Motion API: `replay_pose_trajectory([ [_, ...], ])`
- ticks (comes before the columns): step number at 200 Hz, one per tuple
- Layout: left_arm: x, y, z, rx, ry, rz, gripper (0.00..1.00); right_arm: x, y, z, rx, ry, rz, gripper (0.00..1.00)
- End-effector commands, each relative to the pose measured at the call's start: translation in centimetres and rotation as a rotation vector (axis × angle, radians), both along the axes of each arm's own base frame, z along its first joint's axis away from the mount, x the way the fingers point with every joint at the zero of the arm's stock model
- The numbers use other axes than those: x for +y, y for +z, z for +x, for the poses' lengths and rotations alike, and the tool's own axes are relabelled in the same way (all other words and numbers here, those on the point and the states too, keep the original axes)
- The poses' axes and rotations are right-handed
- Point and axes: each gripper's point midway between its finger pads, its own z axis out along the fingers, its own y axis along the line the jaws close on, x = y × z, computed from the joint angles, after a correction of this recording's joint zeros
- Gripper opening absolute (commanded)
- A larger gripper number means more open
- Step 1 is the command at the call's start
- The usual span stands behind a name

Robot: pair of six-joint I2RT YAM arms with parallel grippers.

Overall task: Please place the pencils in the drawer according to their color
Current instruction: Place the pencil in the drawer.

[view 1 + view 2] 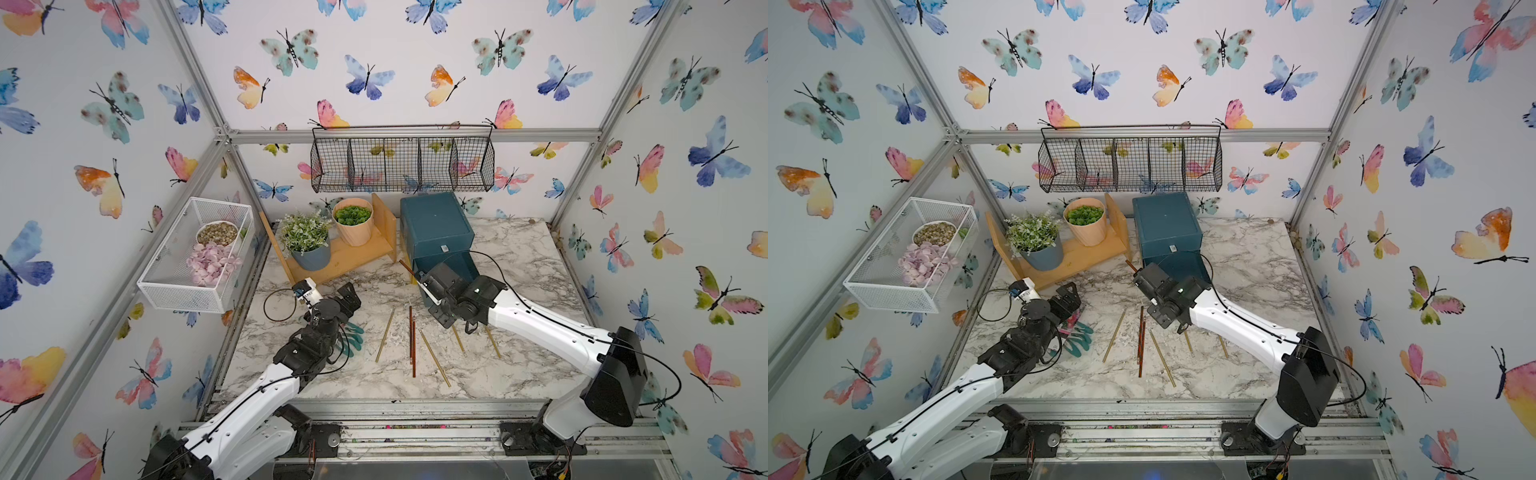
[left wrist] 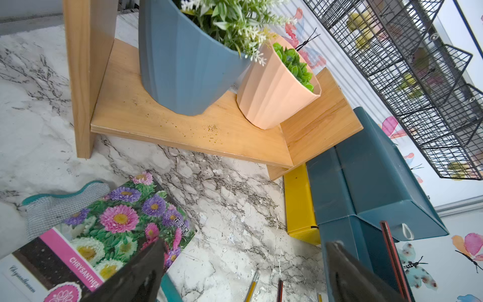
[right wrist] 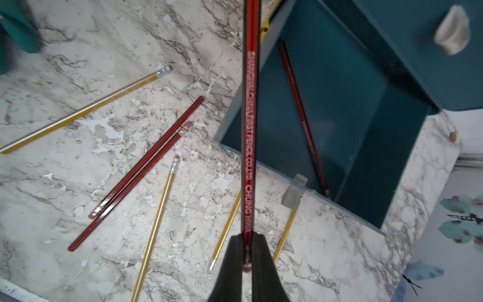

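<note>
While right end effector (image 3: pixel 247 244) pinches red pencil (image 3: pixel 250 125) | left end effector (image 2: pixel 243 264) agape | seed packet (image 2: pixel 109 224) near

I see the chest (image 1: pixel 434 224) at the table's (image 1: pixel 519 365) back edge, its drawer (image 1: pixel 461 265) pulled out frontward with one pencil (image 3: pixel 304 120) in it. Left of the chest stands the shelf (image 1: pixel 349 257) carrying two pots (image 1: pixel 353 230). Loose pencils (image 1: pixel 411 345) lie mid-table before the drawer, a glove (image 1: pixel 354 335) to their left.

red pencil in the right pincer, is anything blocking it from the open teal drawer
Nothing visible blocks it. The right pincer holds the red pencil over the rim of the open drawer. Inside lies one other red pencil at a slant, leaving bare floor beside it.
</note>
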Motion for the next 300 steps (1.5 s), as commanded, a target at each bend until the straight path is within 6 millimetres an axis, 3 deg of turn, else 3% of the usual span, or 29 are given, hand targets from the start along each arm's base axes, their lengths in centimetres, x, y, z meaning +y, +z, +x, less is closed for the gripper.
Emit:
replay_pose_trajectory([
  [1, 0.4, 0.0, -0.1, -0.008, 0.008, 0.011, 0.98, -2.9, 1.3, 0.9, -0.059, -0.055, -0.081, 0.03],
  [82, 0.3, -0.4, -0.1, -0.001, 0.007, 0.010, 0.98, -6.5, 2.1, 2.0, -0.101, -0.107, -0.157, 0.03],
  [147, 0.1, -0.7, 0.1, 0.008, 0.002, 0.012, 0.98, -6.7, 1.9, 2.9, -0.126, -0.050, -0.247, 0.03],
  [215, 0.0, -1.0, 0.1, 0.018, -0.005, 0.012, 0.99, -5.5, 2.0, 4.5, -0.152, 0.062, -0.309, 0.03],
  [250, 0.0, -0.9, 0.1, 0.014, -0.002, 0.008, 0.98, -6.4, 2.8, 5.6, -0.189, 0.052, -0.332, 0.03],
  [300, -0.1, -1.1, 0.2, 0.020, -0.005, 0.008, 0.98, -7.7, 2.1, 6.2, -0.163, 0.048, -0.357, 0.03],
])
